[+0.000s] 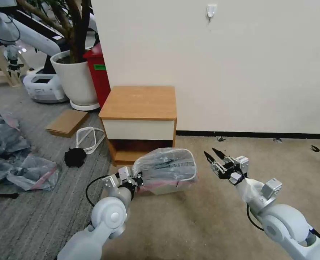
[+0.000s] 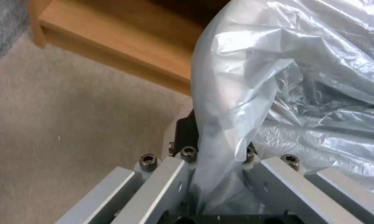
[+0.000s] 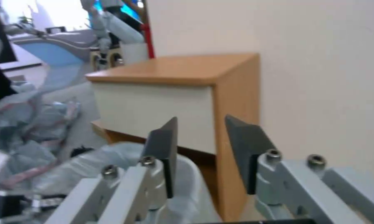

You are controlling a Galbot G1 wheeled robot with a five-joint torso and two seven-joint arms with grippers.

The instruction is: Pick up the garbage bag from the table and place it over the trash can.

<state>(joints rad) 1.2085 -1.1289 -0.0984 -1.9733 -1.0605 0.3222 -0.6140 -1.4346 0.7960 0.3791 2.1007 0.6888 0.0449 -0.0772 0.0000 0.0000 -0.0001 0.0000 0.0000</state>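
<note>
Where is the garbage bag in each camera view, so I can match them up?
Head view: the garbage bag drapes the trash can, low centre, by the left end effector.
Left wrist view: fills the right side, pinched.
Right wrist view: lower left.
Shared landmark: the table.

The counter [image 1: 138,102] top is bare. The carpet [image 1: 210,216] between both arms is free. The counter stands just behind the trash can [image 1: 174,186].
</note>
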